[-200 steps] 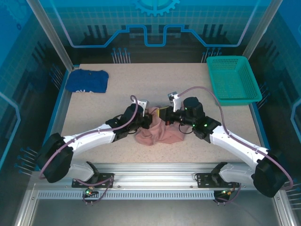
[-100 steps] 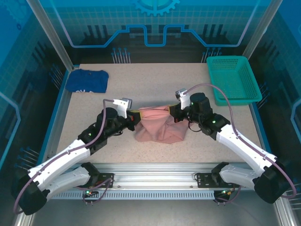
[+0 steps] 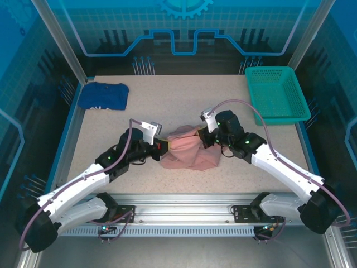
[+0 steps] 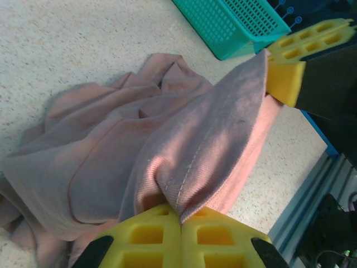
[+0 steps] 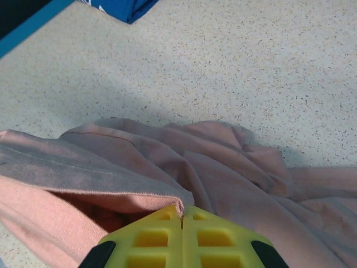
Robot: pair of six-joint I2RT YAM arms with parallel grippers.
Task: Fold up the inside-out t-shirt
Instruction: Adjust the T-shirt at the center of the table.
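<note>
Left gripper (image 4: 181,220) and right gripper (image 5: 182,218) pinch the t-shirt (image 3: 188,156); basket (image 3: 277,95) well apart.

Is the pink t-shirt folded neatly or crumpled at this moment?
Crumpled, not folded. The t-shirt lies in a wrinkled heap on the table, one hem stretched between the left gripper and right gripper.
</note>
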